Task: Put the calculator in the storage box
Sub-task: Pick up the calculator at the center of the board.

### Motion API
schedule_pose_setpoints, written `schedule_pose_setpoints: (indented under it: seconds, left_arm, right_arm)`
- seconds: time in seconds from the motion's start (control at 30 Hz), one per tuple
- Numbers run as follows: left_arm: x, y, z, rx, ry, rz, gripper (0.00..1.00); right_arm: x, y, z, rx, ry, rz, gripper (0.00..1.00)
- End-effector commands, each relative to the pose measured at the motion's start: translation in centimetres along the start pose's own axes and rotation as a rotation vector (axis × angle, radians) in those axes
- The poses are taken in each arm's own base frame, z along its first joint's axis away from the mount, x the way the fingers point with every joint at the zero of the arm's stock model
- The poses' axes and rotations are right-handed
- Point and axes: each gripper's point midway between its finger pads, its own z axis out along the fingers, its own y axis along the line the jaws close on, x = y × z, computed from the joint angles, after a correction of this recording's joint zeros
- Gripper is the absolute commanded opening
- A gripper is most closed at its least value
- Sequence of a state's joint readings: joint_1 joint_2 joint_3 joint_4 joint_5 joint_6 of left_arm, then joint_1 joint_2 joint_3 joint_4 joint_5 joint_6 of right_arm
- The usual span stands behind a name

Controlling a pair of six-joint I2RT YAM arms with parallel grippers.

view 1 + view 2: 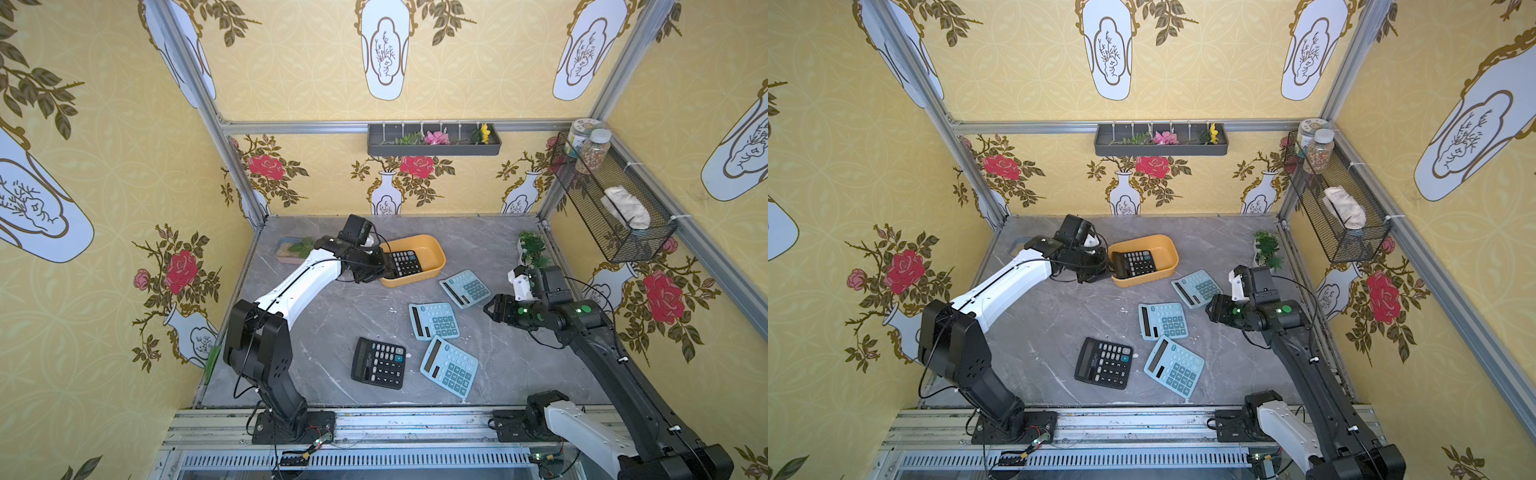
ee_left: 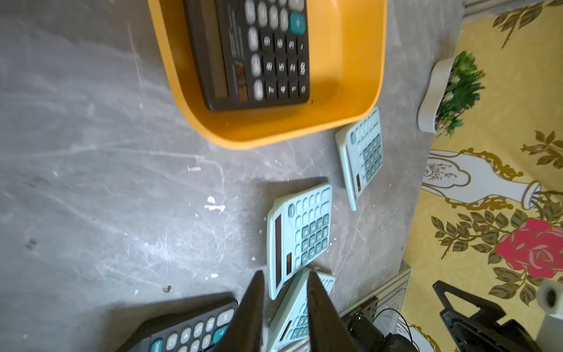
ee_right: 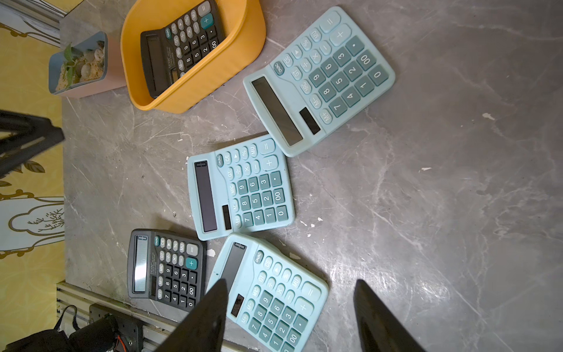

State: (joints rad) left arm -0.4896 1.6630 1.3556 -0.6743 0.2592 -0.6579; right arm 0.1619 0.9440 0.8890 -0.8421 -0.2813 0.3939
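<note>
Hovering tool: left gripper (image 2: 285,274), raised just beside the box (image 1: 419,279), on the side nearest its own arm.
Left jaws: fingers (image 2: 253,304) stand a narrow gap apart, with nothing between them.
Box: orange-yellow tub, upright, toward the back of the table (image 1: 316,316).
Calculator: black (image 1: 404,262), inside the box, keys up, taking up roughly half the floor. It seems to lie aslant rather than flat, but I cannot tell which end rides up.
Step, judged: this unit counts as stored, and the left gripper is free of it.
Loose stock: spare black calculator (image 1: 379,363) near the front edge. Three blue calculators (image 1: 434,320) run in a loose line from the box toward the front. All lie keys up on the table.
Second tool: right gripper (image 3: 291,282), jaws spread wide and empty, hanging above the table beside the blue calculators.
Weight, judged: light.
Body, judged: stiff plastic shell that will not flex or sag in a pinch.
Surface, judged: smooth case, likely to slip if caught only at a corner.
Weak points, judged: display window and raised keys.
Hold, judged: pinch across the two side edges near the middle, or take the thicker display end, with the pads on the case and not on the keys.
Risk, judged: a flat unit leaves little room under its edge, so a finger may skate over it.
</note>
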Motion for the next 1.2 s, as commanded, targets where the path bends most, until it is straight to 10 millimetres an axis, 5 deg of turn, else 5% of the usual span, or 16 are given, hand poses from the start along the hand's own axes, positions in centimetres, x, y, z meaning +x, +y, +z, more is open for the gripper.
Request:
schedule_pose_setpoints:
  seconds: [0.0, 0.33, 1.17]
  left_arm:
    - [1.3, 0.0, 1.6, 0.021, 0.004, -0.057, 0.29]
    - [6.4, 0.6, 7.0, 0.02, 0.105, -0.08, 0.4]
    - [8.8, 1.1, 12.0, 0.081, 0.201, -0.132, 0.34]
  right_arm:
    - [0.5, -0.4, -0.3, 0.013, 0.0, 0.026, 0.67]
    - [1.5, -0.7, -0.3, 0.016, 0.011, 0.028, 0.68]
    - [1.6, -0.6, 0.0, 0.006, 0.02, 0.03, 0.67]
